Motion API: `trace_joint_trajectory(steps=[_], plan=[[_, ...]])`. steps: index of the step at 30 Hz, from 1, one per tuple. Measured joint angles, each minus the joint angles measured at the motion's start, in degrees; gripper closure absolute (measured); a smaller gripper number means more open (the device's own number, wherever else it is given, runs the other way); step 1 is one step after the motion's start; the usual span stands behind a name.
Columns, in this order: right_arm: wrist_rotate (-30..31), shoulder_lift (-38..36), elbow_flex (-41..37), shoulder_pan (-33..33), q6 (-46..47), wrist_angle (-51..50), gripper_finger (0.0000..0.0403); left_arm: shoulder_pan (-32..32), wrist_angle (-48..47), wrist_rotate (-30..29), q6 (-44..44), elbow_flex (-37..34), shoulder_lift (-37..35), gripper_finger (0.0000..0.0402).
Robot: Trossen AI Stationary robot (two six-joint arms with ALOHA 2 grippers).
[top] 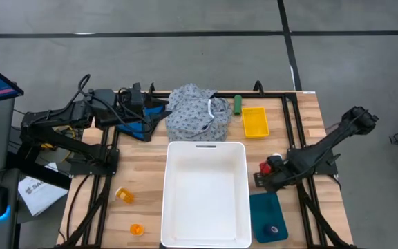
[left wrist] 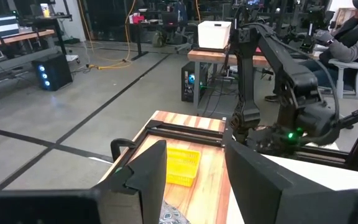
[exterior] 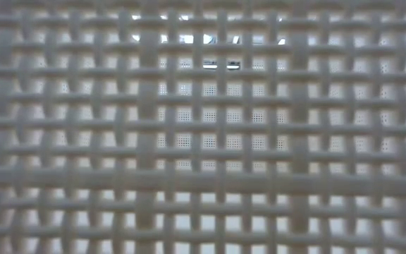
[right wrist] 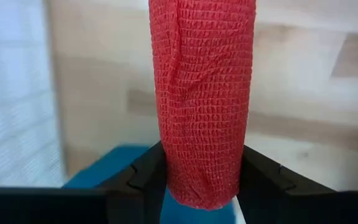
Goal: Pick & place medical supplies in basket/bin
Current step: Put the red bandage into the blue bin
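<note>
Table behind basket mesh [exterior: 203, 141], hidden

The wooden table [top: 144, 180] carries a white basket [top: 205, 194], garment [top: 197, 114], yellow tray [top: 254, 122], teal tray [top: 267, 216] and orange bottles [top: 124, 196].

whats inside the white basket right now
Nothing visible: the white basket shows only its bare floor in the high view. The right gripper holds the red roll in its jaws beside the basket, not over it.

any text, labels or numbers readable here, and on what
"SA": the only letters legible, on a white paper on the floor left of the table; the rest is cut off.
Small print under it: too blurred to read.
Red roll, yellow tray, white basket, orange bottles: no text shows.
</note>
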Motion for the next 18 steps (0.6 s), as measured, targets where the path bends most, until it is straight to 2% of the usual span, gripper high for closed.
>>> trace_joint_trajectory(steps=[8, 18], plan=[[-1.5, -6.0, 2.7, 2.9, 1.2, -0.7, 0.0256, 0.0, 0.0, 0.0, 0.0, 0.0, 0.0, 0.0247], [-3.9, -12.8, 4.6, 3.6, 2.5, -1.1, 0.0257, 0.0, 0.0, 0.0, 0.0, 0.0, 0.0, 0.0247]])
